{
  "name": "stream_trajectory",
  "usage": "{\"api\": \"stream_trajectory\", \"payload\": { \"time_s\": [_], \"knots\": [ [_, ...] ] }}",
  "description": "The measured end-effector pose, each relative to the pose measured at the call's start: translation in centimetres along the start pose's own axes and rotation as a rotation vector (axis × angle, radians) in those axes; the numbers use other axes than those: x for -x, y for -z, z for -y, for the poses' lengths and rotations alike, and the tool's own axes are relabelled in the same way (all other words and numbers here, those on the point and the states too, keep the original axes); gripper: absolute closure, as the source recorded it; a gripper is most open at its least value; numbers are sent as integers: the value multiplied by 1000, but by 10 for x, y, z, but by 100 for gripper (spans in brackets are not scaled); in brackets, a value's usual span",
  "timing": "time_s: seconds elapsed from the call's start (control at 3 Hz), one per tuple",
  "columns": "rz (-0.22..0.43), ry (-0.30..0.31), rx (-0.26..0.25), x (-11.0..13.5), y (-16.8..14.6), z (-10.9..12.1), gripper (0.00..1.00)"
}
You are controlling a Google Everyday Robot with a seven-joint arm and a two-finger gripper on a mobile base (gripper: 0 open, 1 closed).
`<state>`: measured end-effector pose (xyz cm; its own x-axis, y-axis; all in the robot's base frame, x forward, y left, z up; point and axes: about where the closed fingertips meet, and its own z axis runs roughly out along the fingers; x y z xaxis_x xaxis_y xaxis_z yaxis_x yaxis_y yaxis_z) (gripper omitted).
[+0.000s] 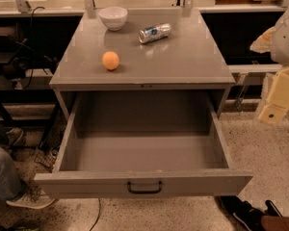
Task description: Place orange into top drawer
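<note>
Just one orange [111, 60], round with no long axis, sits near the front-left corner of the cabinet top [183, 64]; one top drawer [143, 182] is open. The gripper [278, 100] hangs off the right edge; it is open.

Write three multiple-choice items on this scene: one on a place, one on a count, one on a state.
1. Where is the orange?
A on the cabinet top
B on a shelf
C on the floor

2. How many things lie on that top?
A two
B three
C five

3. The top drawer is:
A shut
B open and empty
C open and full

Key:
1 A, it sits on the top, left of centre, far from the pincer at the right edge.
2 B, orange, white bowl, silver can.
3 B, pulled out, nothing inside.
</note>
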<state>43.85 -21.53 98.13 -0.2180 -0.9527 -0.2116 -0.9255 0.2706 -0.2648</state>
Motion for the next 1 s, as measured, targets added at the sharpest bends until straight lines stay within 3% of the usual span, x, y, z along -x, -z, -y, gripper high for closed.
{"api": "stream_trajectory", "payload": {
  "time_s": [0.33,0.67,1.0],
  "knots": [
    [0,0,0,0,0,0,0],
    [67,-29,-17,5,-8,8,0],
    [245,-141,-64,22,-43,48,0]
  ]
}}
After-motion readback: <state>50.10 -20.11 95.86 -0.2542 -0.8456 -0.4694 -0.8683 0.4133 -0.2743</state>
